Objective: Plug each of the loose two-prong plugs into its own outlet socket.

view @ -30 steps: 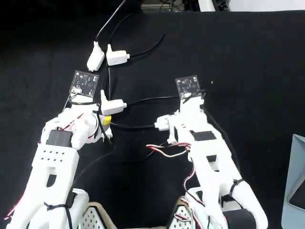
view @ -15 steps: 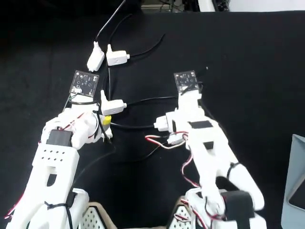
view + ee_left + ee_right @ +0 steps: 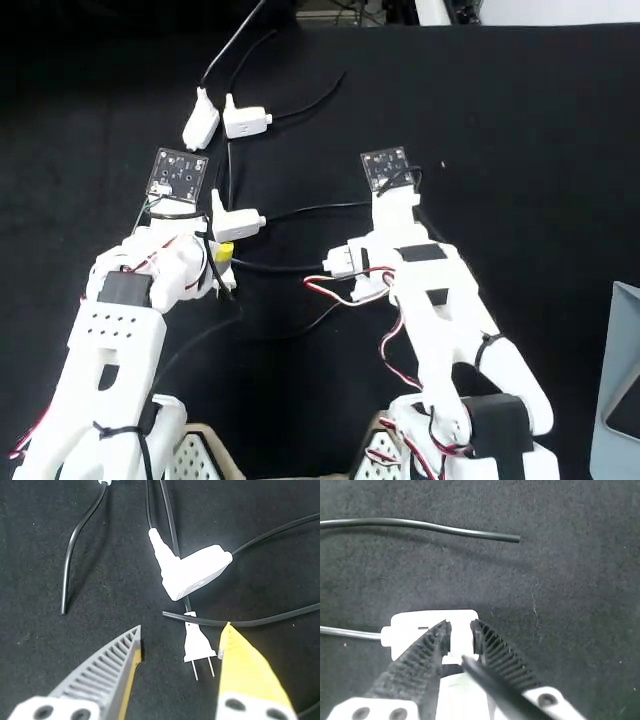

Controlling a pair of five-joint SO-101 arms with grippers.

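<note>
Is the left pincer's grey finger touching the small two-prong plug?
Apart. The left wrist view shows bare black cloth between the grey finger and the plug.

Table [image 3: 540, 120]: black cloth cover.
Left camera board [image 3: 179, 174]: on left arm, well apart from right camera board [image 3: 387, 167].
White adapters [image 3: 245, 121]: two side by side beyond left board; third adapter [image 3: 237, 220] just beside it.
Two-prong plug [image 3: 199, 647]: flat, near third adapter, black cable [image 3: 240, 622] across its cord end.

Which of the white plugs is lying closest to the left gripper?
The small two-prong plug, lying in the gap between the left gripper's open fingers; the bigger L-shaped plug lies farther out.
</note>
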